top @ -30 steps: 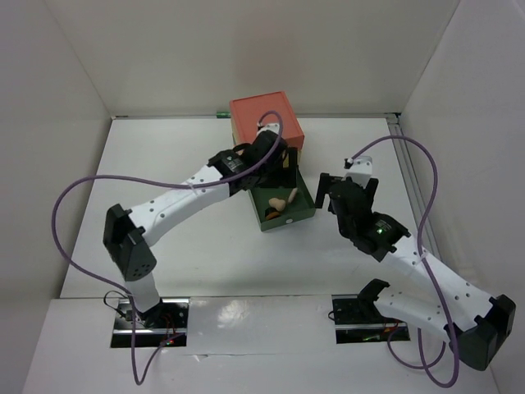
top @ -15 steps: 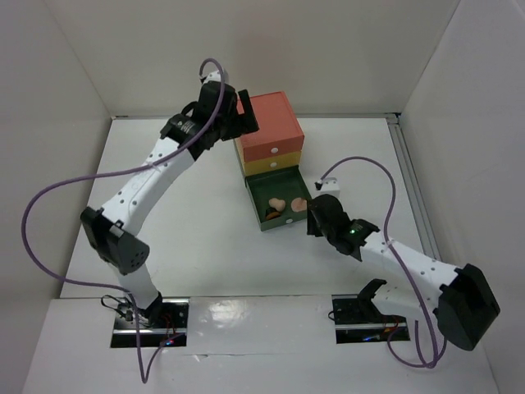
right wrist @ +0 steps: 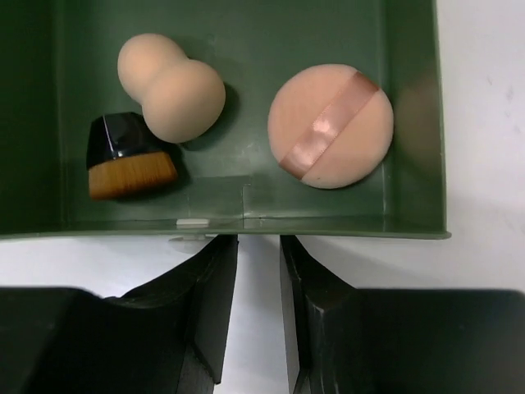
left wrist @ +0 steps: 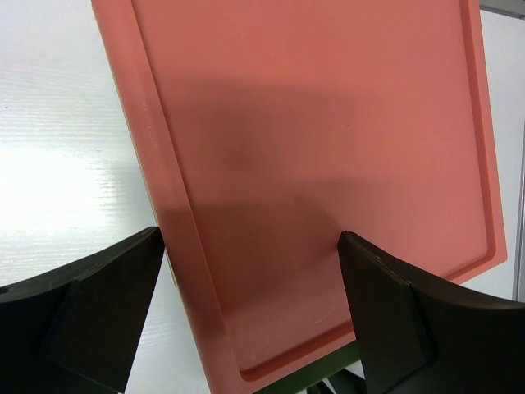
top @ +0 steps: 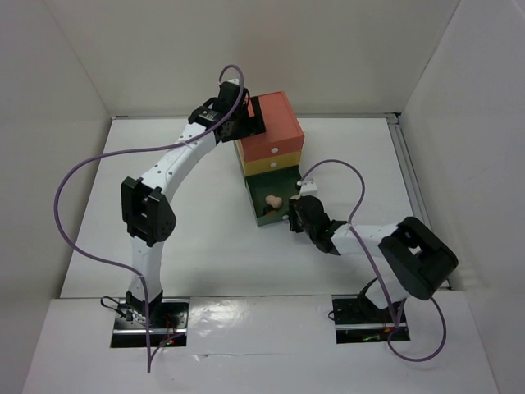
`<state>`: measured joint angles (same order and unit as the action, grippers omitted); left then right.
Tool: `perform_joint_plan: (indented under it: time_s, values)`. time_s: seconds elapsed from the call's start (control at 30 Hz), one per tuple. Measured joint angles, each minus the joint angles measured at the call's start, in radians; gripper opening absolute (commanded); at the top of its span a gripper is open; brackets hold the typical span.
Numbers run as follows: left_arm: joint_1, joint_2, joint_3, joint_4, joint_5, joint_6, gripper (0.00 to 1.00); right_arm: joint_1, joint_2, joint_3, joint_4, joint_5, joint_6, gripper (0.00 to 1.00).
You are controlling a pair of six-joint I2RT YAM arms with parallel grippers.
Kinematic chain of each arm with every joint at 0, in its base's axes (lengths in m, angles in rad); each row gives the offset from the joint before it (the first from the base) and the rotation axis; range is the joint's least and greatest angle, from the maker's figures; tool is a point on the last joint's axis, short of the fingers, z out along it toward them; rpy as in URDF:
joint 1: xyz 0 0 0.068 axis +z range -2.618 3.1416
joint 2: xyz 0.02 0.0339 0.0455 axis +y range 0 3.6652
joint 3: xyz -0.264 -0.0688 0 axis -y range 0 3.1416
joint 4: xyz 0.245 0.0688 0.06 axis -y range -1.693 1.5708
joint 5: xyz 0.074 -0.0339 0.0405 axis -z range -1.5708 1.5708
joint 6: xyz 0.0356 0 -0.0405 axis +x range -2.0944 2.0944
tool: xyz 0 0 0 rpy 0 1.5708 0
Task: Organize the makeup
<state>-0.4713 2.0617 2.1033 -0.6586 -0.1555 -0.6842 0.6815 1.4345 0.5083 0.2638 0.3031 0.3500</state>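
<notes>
The green bottom drawer (right wrist: 246,215) of the stacked drawer box (top: 271,131) stands pulled out. Inside lie three pieces of makeup: a peach sponge (right wrist: 168,86), a round peach puff (right wrist: 330,125) with a satin band, and a short black brush (right wrist: 127,156) with tan bristles. My right gripper (right wrist: 258,242) is low on the table at the drawer's front wall, its fingertips against it, nearly shut with a thin slit and nothing between them. My left gripper (left wrist: 250,238) hovers open over the box's orange top (left wrist: 328,148), near its left front corner.
The box has an orange top drawer, a yellow middle one (top: 275,166) and the green one, and stands near the back wall. White walls enclose the table on three sides. Purple cables (top: 82,176) loop off both arms.
My left arm moved level from over the green drawer to above the orange top. My right arm swung in low to the drawer's front and its jaws closed down from wide open.
</notes>
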Motion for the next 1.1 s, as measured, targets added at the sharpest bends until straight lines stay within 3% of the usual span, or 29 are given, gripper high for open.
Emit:
perform_joint_plan:
  time_s: [0.2,0.4,0.53,0.73,0.83,1.1]
  values:
    - [0.007,0.000,0.000,0.000,0.016,0.011,1.00,0.001,0.158,-0.005,0.279,0.039,-0.021,0.35]
    - [0.010,0.005,0.000,0.002,0.033,0.026,0.99,0.001,0.323,0.043,0.504,0.131,-0.045,0.41]
    - [0.013,0.005,0.000,0.002,0.044,0.026,0.99,0.001,0.462,0.185,0.548,0.178,-0.068,0.41]
    - [0.018,0.007,0.000,0.003,0.060,0.026,0.99,-0.006,0.591,0.356,0.643,0.190,-0.086,0.52]
    - [0.023,0.014,0.001,0.019,0.061,0.027,0.99,-0.008,0.637,0.385,0.669,0.183,-0.083,0.60]
    - [0.029,0.019,0.003,0.034,0.069,0.027,0.99,-0.027,0.648,0.381,0.693,0.145,-0.067,0.65]
